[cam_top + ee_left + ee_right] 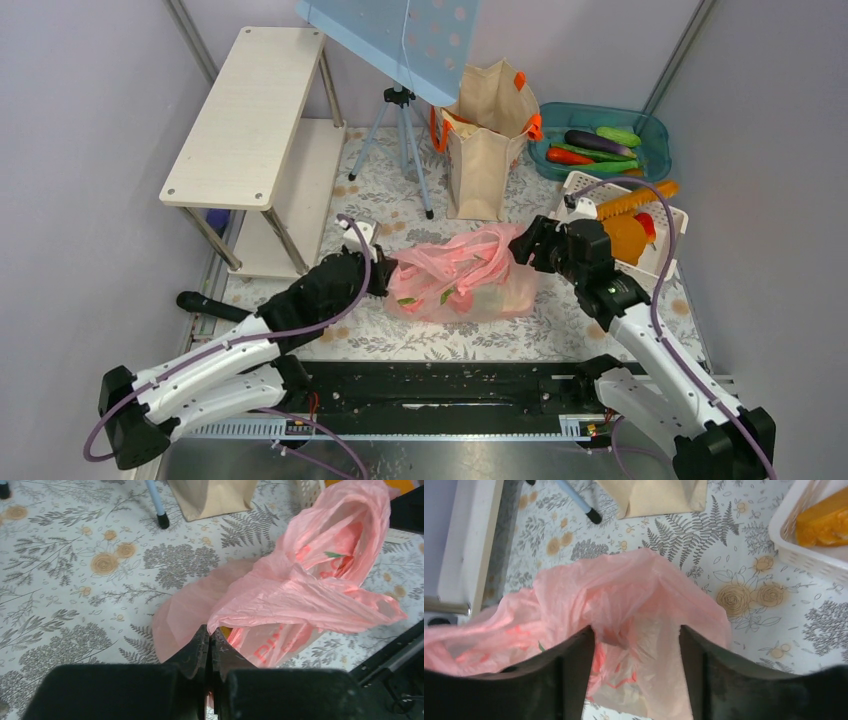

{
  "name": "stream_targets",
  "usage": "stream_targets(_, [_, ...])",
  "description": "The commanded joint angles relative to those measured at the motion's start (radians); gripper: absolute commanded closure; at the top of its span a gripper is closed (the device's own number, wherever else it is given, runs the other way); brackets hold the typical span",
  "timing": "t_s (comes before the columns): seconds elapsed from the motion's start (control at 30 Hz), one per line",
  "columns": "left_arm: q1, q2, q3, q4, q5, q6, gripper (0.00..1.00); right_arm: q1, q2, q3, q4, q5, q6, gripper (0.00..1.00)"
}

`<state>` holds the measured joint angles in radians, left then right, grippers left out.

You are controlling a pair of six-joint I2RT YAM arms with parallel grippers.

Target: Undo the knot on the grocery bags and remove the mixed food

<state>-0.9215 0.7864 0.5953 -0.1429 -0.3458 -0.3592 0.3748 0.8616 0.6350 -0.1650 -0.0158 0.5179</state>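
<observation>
The pink grocery bag lies on the floral tablecloth, midway between the two arms. The left gripper is pinched tight on the bag's left edge. The right gripper stands apart at the bag's right side, plastic between its fingers. Beyond the bag stands the beige tote.

Walled lab test cell, tripod

Left gripper pinched closed; right gripper jaws spread
</observation>
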Motion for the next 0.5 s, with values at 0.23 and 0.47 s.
stream_targets(0.23, [0.125, 0.17, 0.217, 0.003, 0.208, -0.154, 1.0, -0.002, -0.191, 0.061, -0.178, -0.171, 0.026, 0.12])
stream_targets(0.47, [0.174, 0.228, 0.238, 0.011, 0.23, -0.209, 1.0, 0.161, -0.226, 0.041, -0.09, -0.114, 0.063, 0.21])
